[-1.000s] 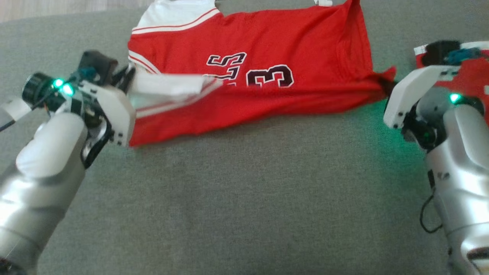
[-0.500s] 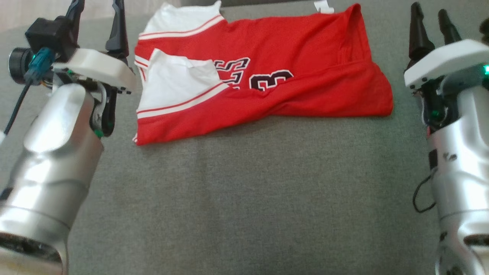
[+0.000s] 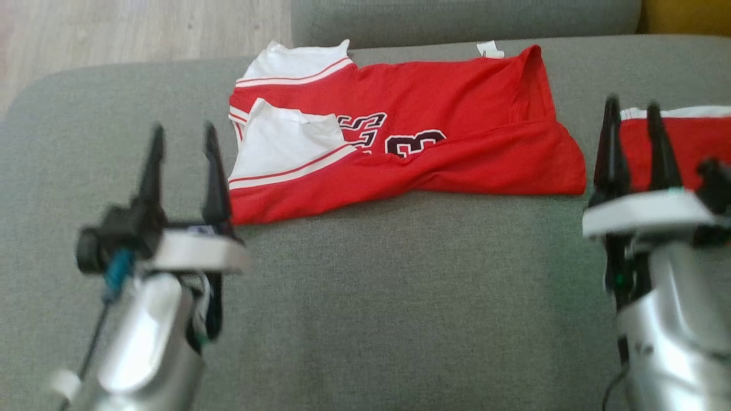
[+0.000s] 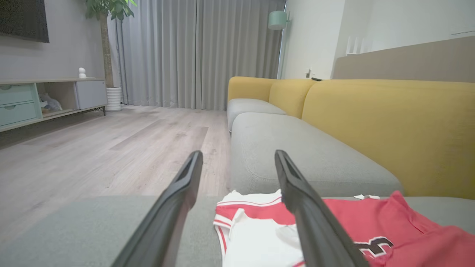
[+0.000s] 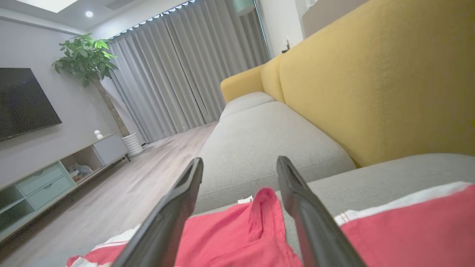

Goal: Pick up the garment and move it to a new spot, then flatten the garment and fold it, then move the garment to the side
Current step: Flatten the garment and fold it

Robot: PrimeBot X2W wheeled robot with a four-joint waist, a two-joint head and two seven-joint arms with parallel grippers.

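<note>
The left claw (image 3: 183,130) hangs above the near-left part of the grey cushion (image 3: 371,297), fingers apart and holding nothing. The jersey (image 3: 422,103) lies on the far half of that cushion, ahead of this claw and a little to its right, near but not touching. It is doubled over along its length, with a white sleeve (image 3: 285,142) lying on top at its left end. It looks light, limp and easily rumpled, so a single pinch would probably let the fold slide open. Taking both ends at the near edge, through all layers, seems safer. The right claw (image 3: 633,104) stands above the cushion's near-right part, also spread and empty, just beside the jersey's right corner. Another red cloth (image 3: 697,148) lies at the cushion's right edge behind it.
</note>
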